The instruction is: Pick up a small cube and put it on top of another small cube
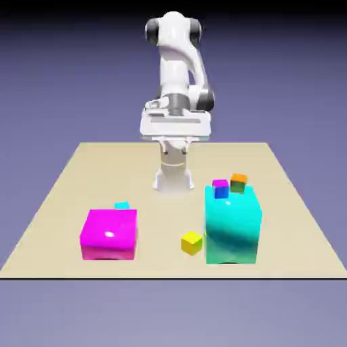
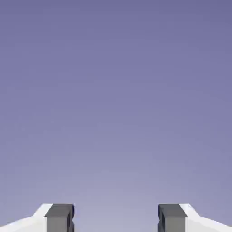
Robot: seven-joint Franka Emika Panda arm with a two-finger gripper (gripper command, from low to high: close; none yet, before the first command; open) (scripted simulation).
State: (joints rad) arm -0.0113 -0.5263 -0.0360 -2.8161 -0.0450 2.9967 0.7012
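Hand view: pincer (image 2: 116,219) released, two grey tips apart at the bottom edge, nothing between them, only backdrop ahead. It looks level, not down at the worktop (image 1: 61,196).

Exterior view, places taken from the pincer, nearest first:
- Pincer: at the folded arm's front, exact spot hard to make out, raised well above the worktop.
- Small cubes, four. Magenta-topped cube (image 1: 220,188) and orange-topped cube (image 1: 238,182), below and toward the view's right, close together at the cyan block's far edge; whether on it or behind it, cannot tell. Cyan-faced cube (image 1: 122,205), below and toward the view's left, just behind the magenta block, mostly hidden. Yellow cube (image 1: 192,242), farthest, just beside the cyan block.
- Big blocks, two: magenta block (image 1: 108,234), cyan block (image 1: 233,225).

Step in hand, judged: reach for the cyan-faced cube. Tip the pincer downward first, descend clear of the magenta block's rear face, centre the tips either side, then clench.
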